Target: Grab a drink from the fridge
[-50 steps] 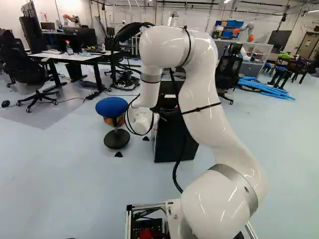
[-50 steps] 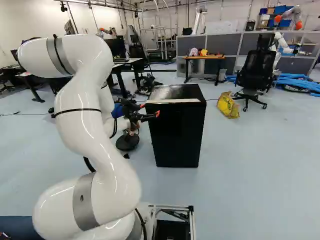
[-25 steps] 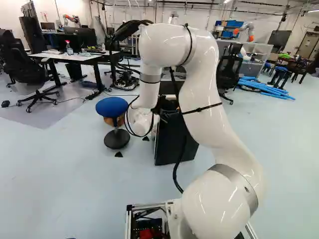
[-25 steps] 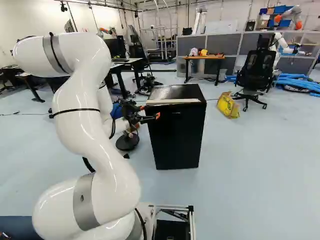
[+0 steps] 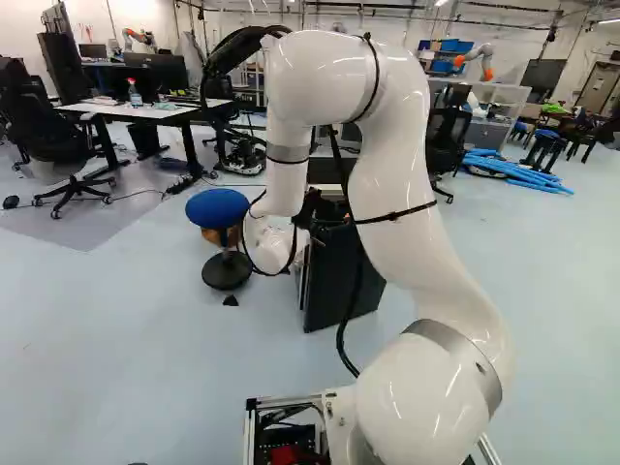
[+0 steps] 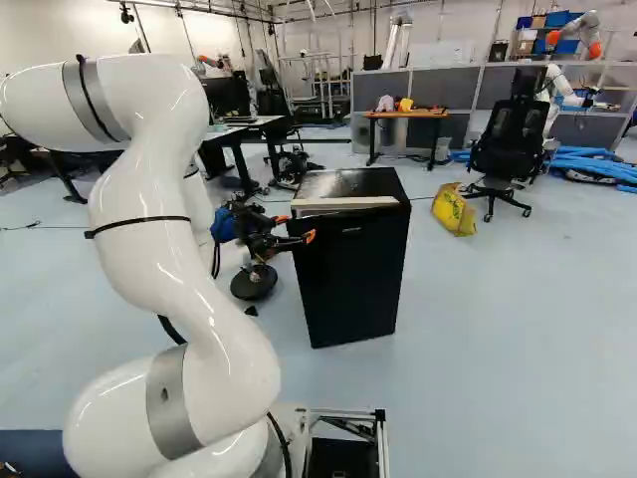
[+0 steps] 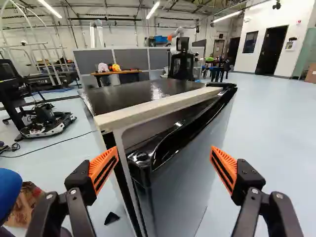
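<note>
The black fridge [image 6: 350,254] stands ahead of the arm, its door [image 7: 185,173] ajar, with a narrow gap beside the pale top edge [image 7: 158,107]. Near the door's free side is my gripper [image 6: 296,228] in the right base view. In the wrist view the gripper [image 7: 164,165] is open, its orange pads wide apart. The door's corner [image 7: 140,160] lies between and ahead of them, closer to one pad [image 7: 103,169]; whether that pad touches it I cannot tell. No drink shows, and the fridge's inside is hidden.
A blue stool [image 5: 217,207] with a round black foot stands beside the fridge. Beyond are a yellow bag [image 6: 454,210], an office chair [image 6: 511,144] and a small wooden table [image 6: 406,115]. A cable [image 7: 54,147] runs over the floor.
The fridge door has swung a little further out, toward the base. My arm has drawn back and sideways with the gripper near the door's edge. The base has not moved.
</note>
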Available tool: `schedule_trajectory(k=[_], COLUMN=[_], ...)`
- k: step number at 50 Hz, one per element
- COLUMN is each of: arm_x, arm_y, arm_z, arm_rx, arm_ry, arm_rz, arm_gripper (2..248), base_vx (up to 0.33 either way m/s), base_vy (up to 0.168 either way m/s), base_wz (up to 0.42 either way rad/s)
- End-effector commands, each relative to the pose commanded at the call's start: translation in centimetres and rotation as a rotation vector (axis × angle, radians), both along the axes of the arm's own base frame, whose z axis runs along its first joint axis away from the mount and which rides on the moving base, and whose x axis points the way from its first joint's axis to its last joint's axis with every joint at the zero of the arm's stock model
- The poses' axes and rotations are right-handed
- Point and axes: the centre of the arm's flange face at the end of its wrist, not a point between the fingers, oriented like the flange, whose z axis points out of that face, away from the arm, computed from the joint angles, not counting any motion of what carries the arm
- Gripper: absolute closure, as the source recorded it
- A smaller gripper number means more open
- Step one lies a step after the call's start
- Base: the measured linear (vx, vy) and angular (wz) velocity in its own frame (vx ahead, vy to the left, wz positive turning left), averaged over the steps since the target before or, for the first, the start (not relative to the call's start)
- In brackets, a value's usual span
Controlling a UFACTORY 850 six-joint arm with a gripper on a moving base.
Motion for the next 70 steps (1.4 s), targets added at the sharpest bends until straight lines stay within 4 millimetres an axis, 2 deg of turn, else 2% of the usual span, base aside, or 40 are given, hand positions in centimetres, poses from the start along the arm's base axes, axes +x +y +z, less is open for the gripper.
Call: schedule_trajectory(k=[28,70], arm_x=[-0.6,-3.7], arm_y=[-0.5,-1.9], arm_z=[0.0,0.1], arm_rx=[0.002,-0.006], arm_ry=[0.003,0.029], arm_rz=[-0.077,-0.238], arm_gripper=[3,3], base_vx=[0.0,0.0], base_vy=[0.0,0.0], base_wz=[0.0,0.0])
